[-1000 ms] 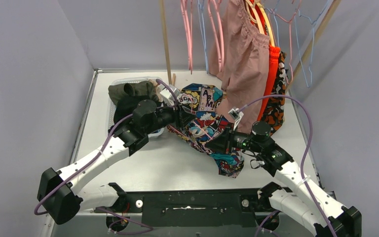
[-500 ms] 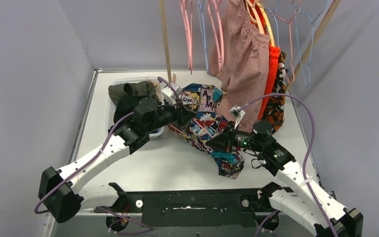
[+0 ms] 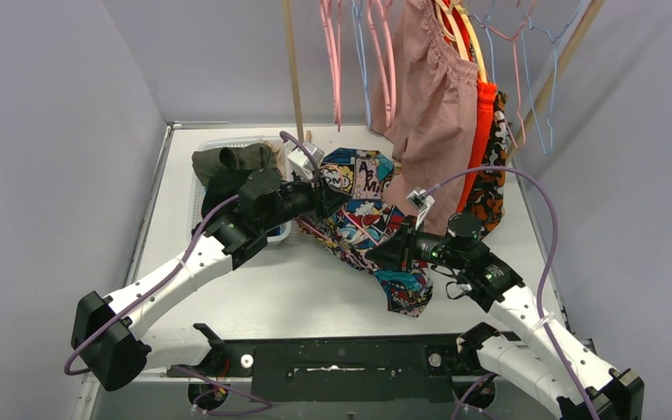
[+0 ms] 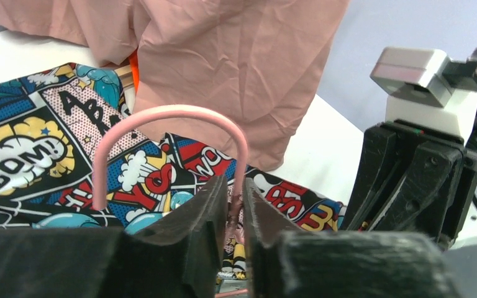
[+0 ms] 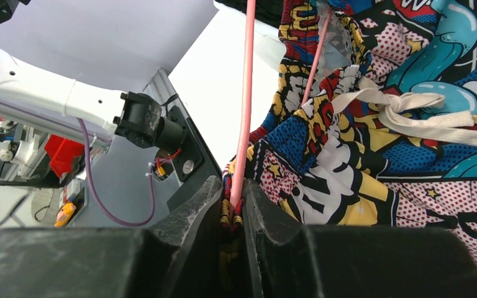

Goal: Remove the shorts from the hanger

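Observation:
The multicolour comic-print shorts (image 3: 367, 219) are held up above the table between my two arms, still threaded on a pink wire hanger (image 4: 168, 112). My left gripper (image 3: 322, 194) is at their far-left end. Its jaws (image 4: 236, 192) are shut on the hanger's neck just below the curved hook. My right gripper (image 3: 383, 254) sits at the near-right end. In the right wrist view it (image 5: 235, 198) is shut on the shorts' gathered waistband, with the pink hanger (image 5: 246, 93) wire pinched in the same grip. A white drawstring (image 5: 410, 115) lies on the fabric.
Dusty pink shorts (image 3: 433, 105), orange shorts (image 3: 483, 131) and orange-black patterned shorts (image 3: 490, 188) hang at the back right, close to my right arm. A clear bin (image 3: 219, 142) at back left holds olive (image 3: 232, 160) and black shorts. Empty pink hangers (image 3: 337, 61) hang by a wooden pole (image 3: 294, 70).
My left gripper has lifted slightly at the hanger's hook end, and the comic-print fabric there moved a little with it. The right arm has stayed almost still.

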Action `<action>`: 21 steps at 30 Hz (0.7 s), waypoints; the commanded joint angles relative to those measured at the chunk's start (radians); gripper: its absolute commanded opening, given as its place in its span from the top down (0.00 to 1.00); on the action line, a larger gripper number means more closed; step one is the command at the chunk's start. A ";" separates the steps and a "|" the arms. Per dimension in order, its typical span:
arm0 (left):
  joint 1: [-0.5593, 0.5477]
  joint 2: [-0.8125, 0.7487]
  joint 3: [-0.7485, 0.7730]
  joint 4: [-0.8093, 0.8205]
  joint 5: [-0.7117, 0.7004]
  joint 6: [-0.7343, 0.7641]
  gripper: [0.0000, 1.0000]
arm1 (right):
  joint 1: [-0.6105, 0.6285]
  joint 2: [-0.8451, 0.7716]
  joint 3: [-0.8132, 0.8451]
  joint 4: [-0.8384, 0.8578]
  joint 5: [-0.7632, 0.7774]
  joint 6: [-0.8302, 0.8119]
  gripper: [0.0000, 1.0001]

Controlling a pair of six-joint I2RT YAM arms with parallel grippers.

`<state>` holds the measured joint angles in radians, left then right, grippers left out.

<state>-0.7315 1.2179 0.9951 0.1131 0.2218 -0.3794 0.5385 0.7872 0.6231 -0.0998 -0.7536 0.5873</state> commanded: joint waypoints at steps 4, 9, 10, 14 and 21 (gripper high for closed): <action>0.003 -0.001 0.057 -0.006 -0.032 0.050 1.00 | 0.009 -0.016 0.092 0.009 0.016 -0.030 0.80; 0.004 -0.011 0.091 -0.078 -0.089 0.109 1.00 | 0.009 -0.037 0.170 -0.190 0.150 -0.079 0.48; 0.005 -0.013 0.089 -0.082 -0.099 0.109 1.00 | 0.008 -0.045 0.177 -0.218 0.168 -0.085 0.46; 0.012 -0.015 0.081 -0.086 -0.112 0.096 1.00 | 0.009 -0.063 0.203 -0.312 0.187 -0.090 0.43; 0.033 0.014 0.111 -0.109 -0.107 0.083 1.00 | 0.014 -0.027 0.204 -0.314 0.094 -0.064 0.53</action>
<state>-0.7147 1.2316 1.0275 -0.0353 0.1314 -0.2993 0.5396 0.7349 0.7879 -0.4068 -0.6182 0.5163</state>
